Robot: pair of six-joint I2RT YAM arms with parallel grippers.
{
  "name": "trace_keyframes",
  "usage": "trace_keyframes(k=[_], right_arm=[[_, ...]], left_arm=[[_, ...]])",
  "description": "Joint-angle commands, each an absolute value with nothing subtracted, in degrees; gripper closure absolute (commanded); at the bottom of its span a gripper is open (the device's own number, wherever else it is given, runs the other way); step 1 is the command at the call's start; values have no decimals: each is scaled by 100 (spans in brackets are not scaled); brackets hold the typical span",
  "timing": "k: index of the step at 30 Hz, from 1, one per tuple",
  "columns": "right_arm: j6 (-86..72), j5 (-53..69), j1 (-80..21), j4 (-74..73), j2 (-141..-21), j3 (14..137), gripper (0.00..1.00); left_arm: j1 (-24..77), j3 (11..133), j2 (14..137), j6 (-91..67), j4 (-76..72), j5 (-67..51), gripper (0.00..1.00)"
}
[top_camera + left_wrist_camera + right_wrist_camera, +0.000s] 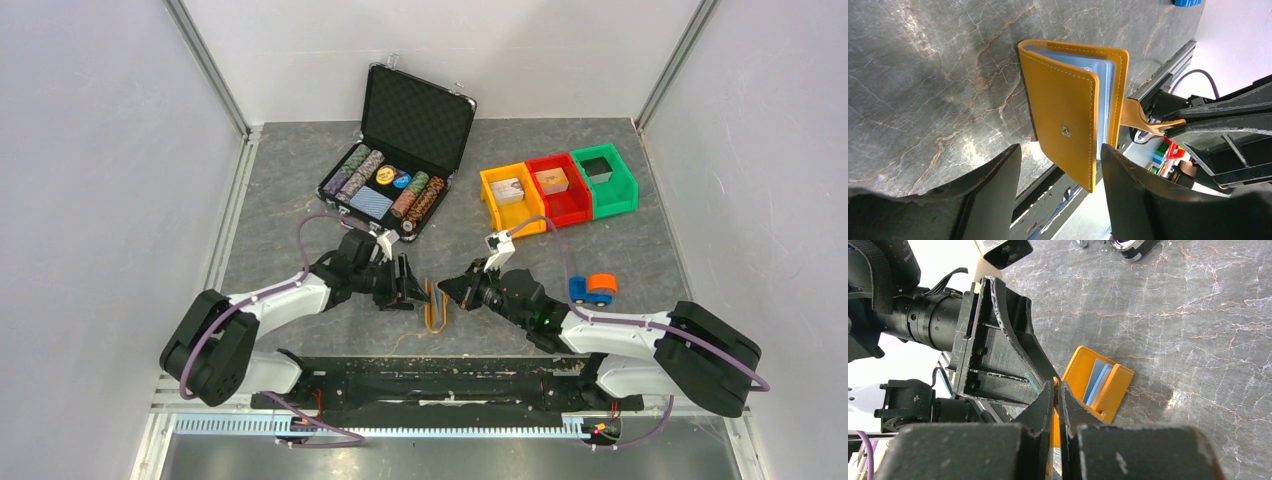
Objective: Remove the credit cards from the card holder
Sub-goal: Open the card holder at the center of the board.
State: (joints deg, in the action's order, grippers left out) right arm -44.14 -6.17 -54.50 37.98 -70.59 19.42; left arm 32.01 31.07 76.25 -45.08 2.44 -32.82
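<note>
Two end effectors meet tip to tip over the near middle of the table [300,180], and the card holder [1068,115] sits right between them. Your right end effector [1057,390] has its fingers pressed together on the holder's orange strap [1135,117], pinching the tab flat between the tips. Your left end effector [1059,150] has its fingers apart, one on each side of the holder's near end. The front cover, with its metal snap stud [1065,131], lies in the gap between those fingers. From the wrist view you cannot tell whether either finger touches it.

The holder stands on edge on the table, its covers slightly spread so the clear sleeves show. A light blue credit card [1096,381] is visible inside those sleeves, tucked in the holder and not drawn out. You cannot make out a second card from these views.

Well beyond the left end effector, an open black chip case [400,150] lies with rows of poker chips in its tray. Well beyond the right end effector stands a row of three bins: orange [510,195], red [558,188] and green [605,180]. A small blue-and-orange object [592,288] rests on the table behind the right end effector, close to its forearm.
</note>
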Motion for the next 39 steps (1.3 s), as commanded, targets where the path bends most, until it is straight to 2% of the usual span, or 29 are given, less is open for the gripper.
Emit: trace_keyframes(k=[1, 9, 13, 15, 20, 23, 26, 31, 39], right_arm=[[-4501, -707, -5415, 3871, -6997, 1931, 100], [-4553, -711, -5174, 3687, -6878, 1550, 100], [-4439, -616, -4897, 3586, -6771, 1340, 96], [-4321, -658, -4662, 3297, -6688, 1301, 90], [-3885, -627, -4254, 2172, -6459, 1719, 66], [-3569, -440, -4254, 1494, -6310, 2221, 59], [-3598, -28, -4276, 1416, -6223, 2441, 56], [-3743, 538, -4520, 1521, -6409, 2726, 53], [-3808, 628, -4854, 1631, -6739, 2989, 45]], left_arm=[[3226, 3062, 7659, -4386, 97, -3095, 37], [3226, 3210, 7792, -4271, 611, -2755, 76], [3226, 3229, 7818, -4236, 753, -2635, 91], [3226, 3246, 7814, -4251, 870, -2479, 98], [3226, 3275, 7814, -4263, 889, -2399, 98], [3226, 3244, 7797, -4329, 848, -2330, 96], [3226, 3166, 7766, -4443, 725, -2333, 93], [3226, 2988, 7764, -4610, 410, -2451, 97], [3227, 2808, 7653, -4784, 311, -2331, 93]])
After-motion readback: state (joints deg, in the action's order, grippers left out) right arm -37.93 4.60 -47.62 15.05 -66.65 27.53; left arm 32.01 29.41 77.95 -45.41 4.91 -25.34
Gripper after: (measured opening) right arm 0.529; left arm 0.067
